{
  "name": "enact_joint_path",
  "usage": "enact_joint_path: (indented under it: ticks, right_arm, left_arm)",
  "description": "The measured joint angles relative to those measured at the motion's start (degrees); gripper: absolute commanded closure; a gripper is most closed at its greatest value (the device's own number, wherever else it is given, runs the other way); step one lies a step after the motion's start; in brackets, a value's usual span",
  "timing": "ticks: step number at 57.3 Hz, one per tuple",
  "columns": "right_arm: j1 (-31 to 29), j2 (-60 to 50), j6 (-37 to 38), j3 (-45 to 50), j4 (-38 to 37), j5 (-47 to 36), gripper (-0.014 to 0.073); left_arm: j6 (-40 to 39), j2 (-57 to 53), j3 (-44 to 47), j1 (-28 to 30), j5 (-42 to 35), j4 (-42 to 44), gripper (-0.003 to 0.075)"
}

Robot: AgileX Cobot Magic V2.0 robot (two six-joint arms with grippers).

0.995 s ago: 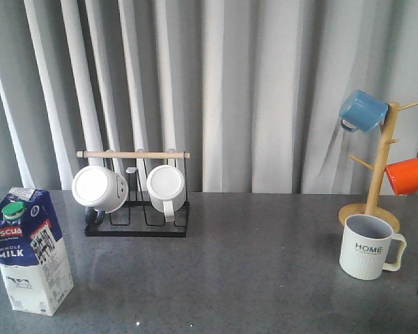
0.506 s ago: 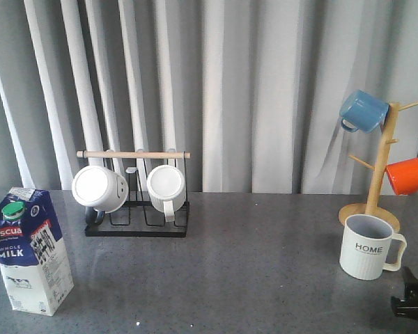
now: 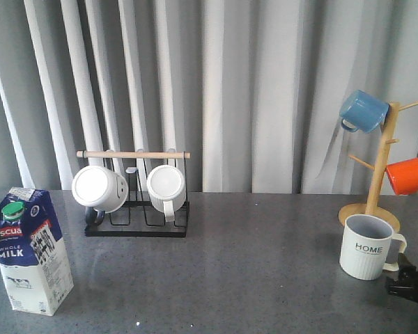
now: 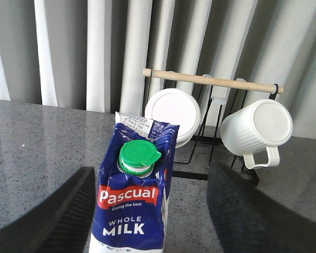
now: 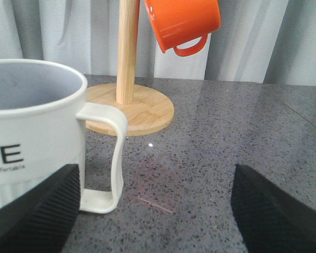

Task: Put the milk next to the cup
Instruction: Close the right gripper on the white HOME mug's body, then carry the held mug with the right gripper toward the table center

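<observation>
1. Standing upright near the front-left corner of the tabletop (image 3: 237,264), the milk (image 3: 33,250) is a blue and white carton with a green cap, all its sides free of contact.
2. Left gripper (image 4: 150,211): jaws partly open. In the left wrist view the carton sits between the two fingers (image 4: 58,211), with clear gaps on both sides; nothing is gripped. In the front view only a dark sliver of this gripper shows at the left edge, just beside the carton.
3. Toward the back-left of the tabletop, a black wire rack (image 3: 136,219) with a wooden bar carries two white mugs (image 3: 99,188) lying on their sides. It stands well apart from the carton.
4. Near the right edge, the cup (image 3: 366,246), marked "HOME", stands upright, handle toward the right edge.
5. Behind the cup, a wooden mug tree (image 3: 376,188) holds a blue mug (image 3: 363,110) and an orange mug (image 3: 407,175).
6. Right gripper (image 3: 412,285): low at the front-right corner, just beside the cup's handle. The right wrist view shows its jaws parted, the cup's handle ahead of the gap between the two fingers, nearer the left one, and nothing held.
7. Carton and cup lie at opposite sides of the tabletop.
</observation>
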Motion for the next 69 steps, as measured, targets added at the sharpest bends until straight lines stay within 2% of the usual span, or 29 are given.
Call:
enact_joint_path:
  ticks: [69]
  right_arm:
    - [-0.65, 10.98, 0.01, -13.94, -0.14, 6.40, 0.0019]
  left_arm:
    - [0.00, 0.00, 0.00, 0.00, 0.00, 0.00, 0.0271]
